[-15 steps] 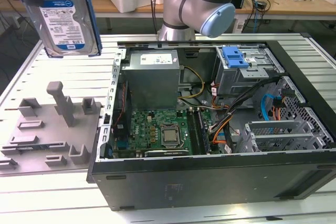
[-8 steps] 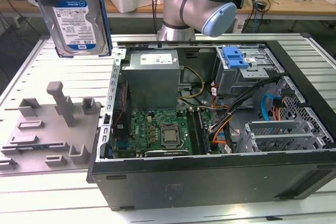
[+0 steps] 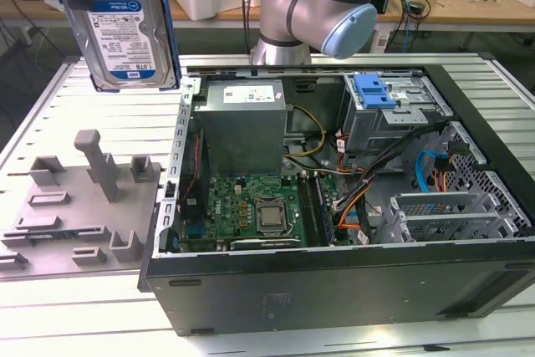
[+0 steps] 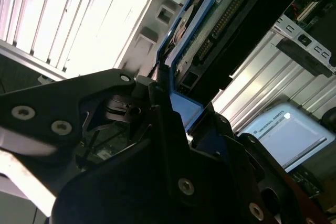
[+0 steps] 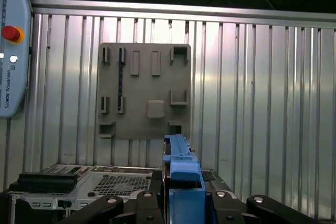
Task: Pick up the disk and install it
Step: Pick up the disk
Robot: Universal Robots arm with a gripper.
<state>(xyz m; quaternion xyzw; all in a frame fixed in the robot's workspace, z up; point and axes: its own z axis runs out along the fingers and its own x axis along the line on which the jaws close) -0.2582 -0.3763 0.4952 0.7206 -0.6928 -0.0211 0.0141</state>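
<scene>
In the exterior view the disk (image 3: 125,27) hangs in the air, label facing the camera, clear of the slatted bench (image 3: 109,106) and toward that view's left of the open computer case (image 3: 334,282). It is above and behind the grey fixture plate (image 3: 84,206), which lies beside the case. The robot arm (image 3: 318,6) reaches in behind the case, whose drive cage (image 3: 393,114) carries a separate blue latch (image 3: 374,89). The first wrist view gives the grip itself. The gripper (image 5: 181,203) is closed narrowly on the disk's blue carrier frame, with black fingers (image 5: 147,203) against either side, and the disk (image 5: 181,163) is seen edge-on. Past it are the fixture plate (image 5: 144,90) with its slots and blocks, and a handset with a red button (image 5: 10,51) on the bench. The second wrist view shows the face that the exterior view hides: the disk's underside (image 4: 220,30) with its circuit board and connector row. There the blue frame runs down into the gripper's black body (image 4: 157,171).
</scene>
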